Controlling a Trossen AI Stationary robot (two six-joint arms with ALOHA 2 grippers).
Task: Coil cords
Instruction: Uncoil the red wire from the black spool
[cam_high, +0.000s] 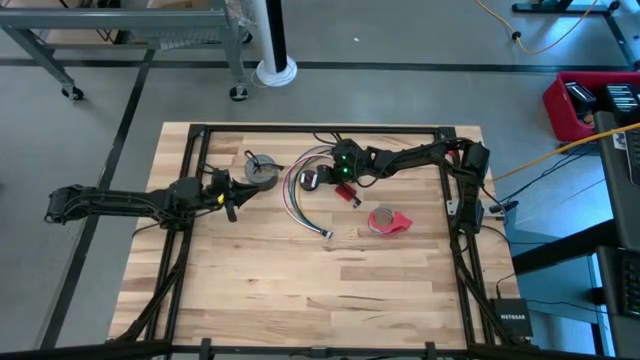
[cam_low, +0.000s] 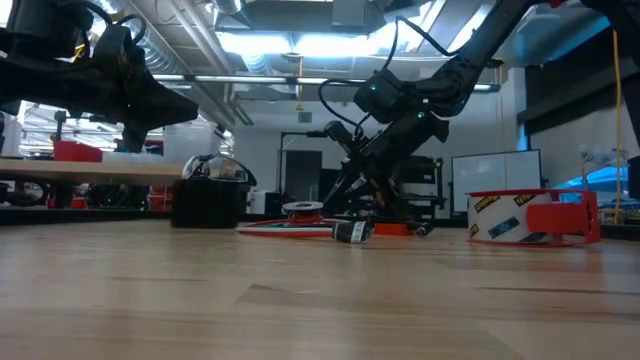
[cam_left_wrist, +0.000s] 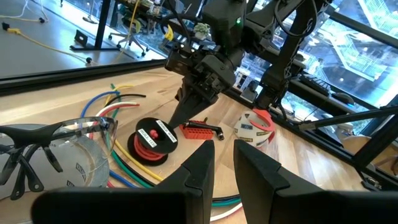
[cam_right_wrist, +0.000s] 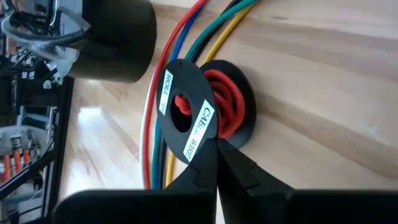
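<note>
A small black-and-red coil (cam_right_wrist: 211, 106), a black spool wound with red wire, lies at the table's far middle against a long bundle of coloured cords (cam_high: 297, 200). The bundle curves toward the near side and ends in a plug (cam_high: 327, 234). My right gripper (cam_right_wrist: 217, 155) slants down onto the spool and is shut on its rim; the left wrist view also shows the right gripper (cam_left_wrist: 183, 112) there. Farther left, my left gripper (cam_left_wrist: 224, 155) hovers level, open and holding nothing. A grey coil (cam_high: 262, 172) with safety glasses on top rests between my left gripper and the spool. My right gripper pinches the edge of the spool's white-labelled flange (cam_right_wrist: 200, 146) between its two fingertips. The fingers come slanting down from the table's right. The spool stays down on the table beside the coloured cords, its labelled face turned up toward the gripper.
A red tape roll (cam_high: 388, 221) stands right of centre, and a small red block (cam_high: 348, 196) lies just near the spool. A black frame (cam_high: 200, 135) rims the table. The near half is bare wood (cam_high: 320, 300).
</note>
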